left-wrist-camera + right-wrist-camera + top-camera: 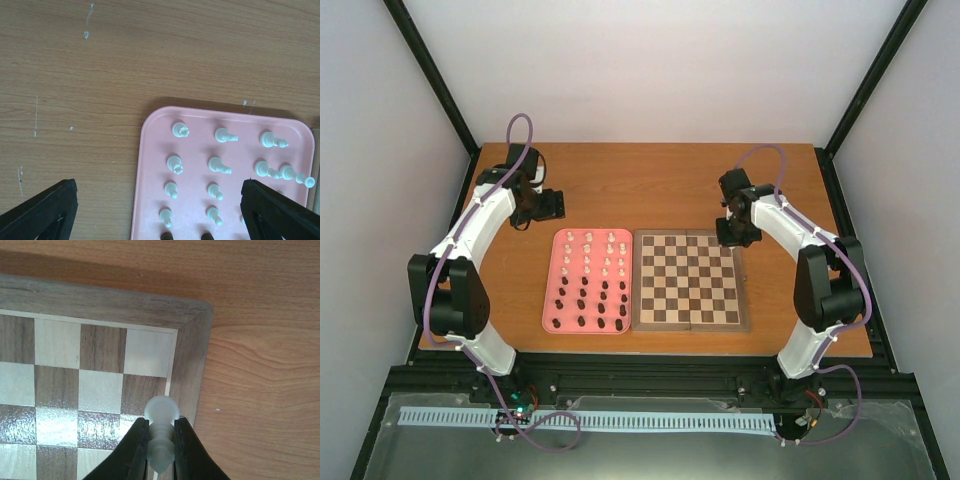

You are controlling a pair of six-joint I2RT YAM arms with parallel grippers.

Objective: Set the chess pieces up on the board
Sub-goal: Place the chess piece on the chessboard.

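Observation:
The wooden chessboard (pixel 688 280) lies at the table's middle right with no pieces standing on it. The white and dark chess pieces (pixel 588 280) stand in rows on a pink tray (pixel 553 285) left of it. My right gripper (pixel 733 232) is shut on a white chess piece (pixel 161 436), held above the board's far right corner (pixel 192 325). My left gripper (pixel 555 204) is open and empty, above the table just beyond the tray's far left corner. In the left wrist view its fingers (pixel 42 212) frame the white pieces (pixel 175 165) on the tray (pixel 150 150).
The black frame posts stand at the table's far corners. Bare wooden tabletop (pixel 650 185) stretches beyond the tray and board. The arm bases sit at the near edge.

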